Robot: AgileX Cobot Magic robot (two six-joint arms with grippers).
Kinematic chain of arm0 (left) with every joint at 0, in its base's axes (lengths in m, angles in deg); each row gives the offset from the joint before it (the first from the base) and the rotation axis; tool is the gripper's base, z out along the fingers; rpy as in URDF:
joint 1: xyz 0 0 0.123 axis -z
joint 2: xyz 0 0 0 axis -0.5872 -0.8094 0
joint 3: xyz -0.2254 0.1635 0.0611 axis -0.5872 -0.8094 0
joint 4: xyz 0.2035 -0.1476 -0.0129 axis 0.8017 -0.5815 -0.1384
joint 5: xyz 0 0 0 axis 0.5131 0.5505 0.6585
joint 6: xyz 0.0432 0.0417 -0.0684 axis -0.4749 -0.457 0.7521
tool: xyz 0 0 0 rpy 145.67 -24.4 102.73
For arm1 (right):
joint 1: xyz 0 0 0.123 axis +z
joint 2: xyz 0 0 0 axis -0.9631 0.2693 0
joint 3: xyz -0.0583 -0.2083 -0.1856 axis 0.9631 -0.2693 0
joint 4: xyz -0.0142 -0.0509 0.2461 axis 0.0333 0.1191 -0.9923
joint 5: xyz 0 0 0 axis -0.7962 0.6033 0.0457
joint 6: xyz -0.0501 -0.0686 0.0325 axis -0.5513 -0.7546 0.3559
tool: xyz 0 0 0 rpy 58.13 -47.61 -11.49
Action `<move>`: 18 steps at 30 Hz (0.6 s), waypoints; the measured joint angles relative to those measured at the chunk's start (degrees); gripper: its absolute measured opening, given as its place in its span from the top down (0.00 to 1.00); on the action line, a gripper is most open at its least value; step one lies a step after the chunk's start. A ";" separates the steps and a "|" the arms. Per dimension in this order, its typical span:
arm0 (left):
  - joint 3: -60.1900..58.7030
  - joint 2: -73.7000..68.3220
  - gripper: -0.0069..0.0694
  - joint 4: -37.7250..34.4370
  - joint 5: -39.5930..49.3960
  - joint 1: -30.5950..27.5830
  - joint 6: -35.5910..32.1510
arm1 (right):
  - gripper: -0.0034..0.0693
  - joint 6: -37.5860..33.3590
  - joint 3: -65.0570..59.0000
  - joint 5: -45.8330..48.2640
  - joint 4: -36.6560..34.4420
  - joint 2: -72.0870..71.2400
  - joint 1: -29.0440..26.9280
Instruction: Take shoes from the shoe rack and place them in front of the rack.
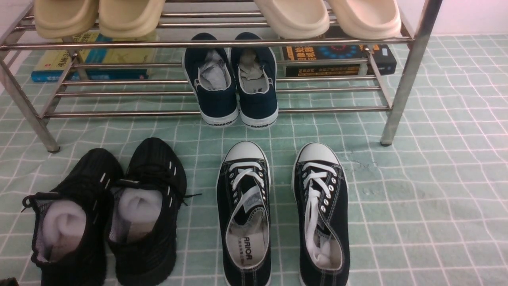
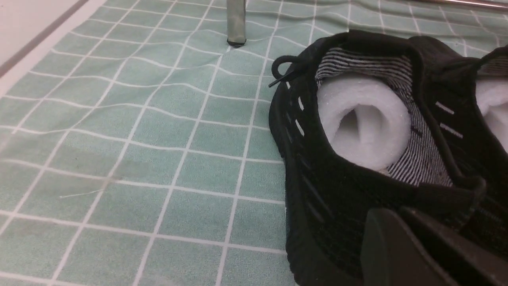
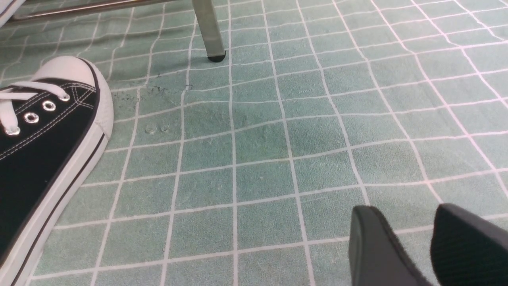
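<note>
Field notes. The black knit mesh sneakers (image 1: 107, 214) sit side by side on the green checked table (image 1: 416, 206), off the steel shoe rack (image 1: 408, 75) and in front of it, at about 7 o'clock in the front view. Both are stuffed with white paper, heels toward the robot, toes toward the rack's left leg. They look to be resting flat, touching each other along their inner sides.

Beside them, at 6 o'clock, the black canvas lace-ups (image 1: 283, 214) also stand on the table. The navy WARRIOR slip-ons (image 1: 232, 81) remain on the lower tier at 12 o'clock, and beige slides (image 1: 99, 16) and cream slides (image 1: 329, 16) occupy the top tier.

Left gripper (image 2: 416, 246): only dark finger parts show in the left wrist view, close against the heel of the nearer sneaker; the jaws are shut and do not grip it. Right gripper (image 3: 412, 242): jaws narrowly apart, holding nothing, over bare table.

Judgement: placing looks done for the mesh pair; what may remain is pulling the left arm clear.
</note>
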 joint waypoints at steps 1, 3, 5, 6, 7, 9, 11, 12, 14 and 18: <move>0.02 0.00 0.83 0.00 0.12 0.06 0.00 | 0.63 0.00 0.00 0.00 0.00 0.00 0.00; 0.02 0.00 0.82 0.00 0.18 0.11 0.00 | 0.63 0.00 0.00 0.00 0.00 0.00 0.00; 0.02 0.00 0.82 0.00 0.18 0.15 0.00 | 0.63 0.00 0.00 0.00 0.00 0.00 0.00; 0.02 0.00 0.82 0.00 0.18 0.15 0.00 | 0.63 0.00 0.00 0.00 0.00 0.00 0.00; 0.02 0.00 0.82 0.00 0.18 0.15 0.00 | 0.63 0.00 0.00 0.00 0.00 0.00 0.00; 0.02 0.00 0.81 0.00 0.18 0.15 0.00 | 0.63 0.00 0.00 0.00 0.00 0.00 0.00; 0.02 0.00 0.81 0.00 0.18 0.15 0.00 | 0.63 0.00 0.00 0.00 0.00 0.00 0.00; 0.02 0.00 0.81 0.00 0.18 0.15 0.00 | 0.63 0.00 0.00 0.00 0.00 0.00 0.00; 0.07 0.00 0.81 0.00 0.18 0.15 0.00 | 0.63 0.00 0.00 0.00 0.00 0.00 0.00; 0.07 0.00 0.80 0.00 0.18 0.15 0.00 | 0.63 0.00 0.00 0.00 0.00 0.00 0.00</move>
